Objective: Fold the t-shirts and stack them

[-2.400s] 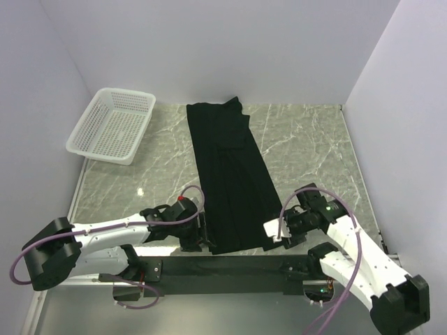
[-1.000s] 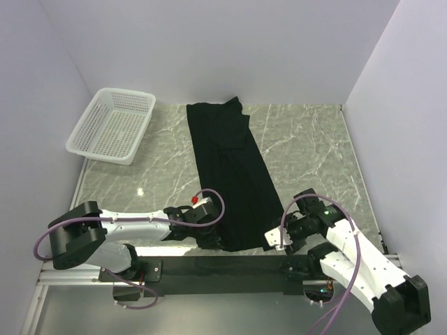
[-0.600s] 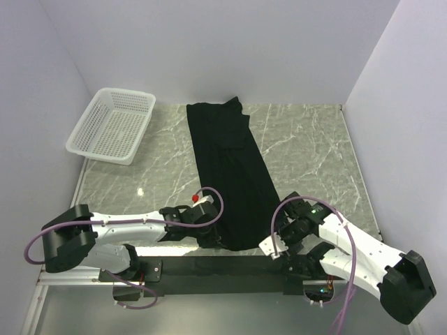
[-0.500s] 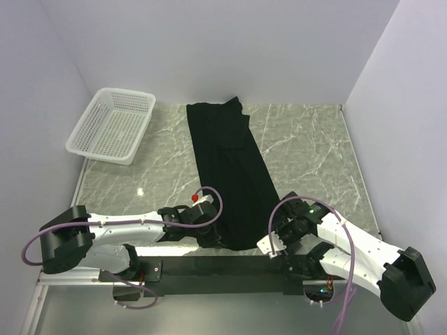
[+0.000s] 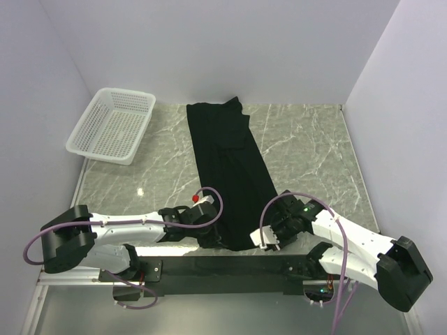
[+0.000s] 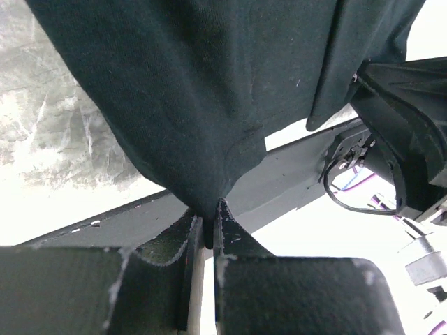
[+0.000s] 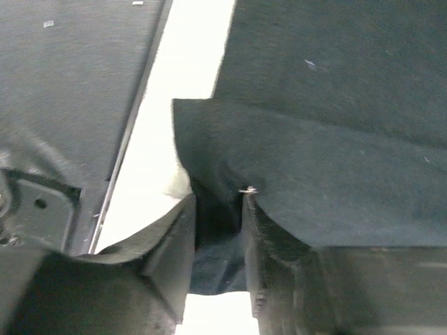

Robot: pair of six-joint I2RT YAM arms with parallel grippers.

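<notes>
One black t-shirt (image 5: 227, 160) lies folded into a long strip from the back of the table to its near edge. My left gripper (image 5: 211, 241) is at the strip's near left corner. In the left wrist view it (image 6: 207, 222) is shut on a pinch of the hem, and the cloth (image 6: 195, 91) hangs away from the jaws. My right gripper (image 5: 264, 241) sits at the near right corner. Its wrist view shows the gripper (image 7: 218, 206) with dark cloth (image 7: 335, 160) bunched between the fingers, filling the gap.
A white mesh basket (image 5: 112, 125) stands at the back left of the marble table (image 5: 314, 153). A black mounting rail (image 5: 209, 266) runs along the near edge under both grippers. Walls close in the left, back and right sides.
My right gripper has moved left onto the t-shirt's near right corner and its jaws have closed in on the cloth. The left gripper has shut on the hem and shifted a little.
</notes>
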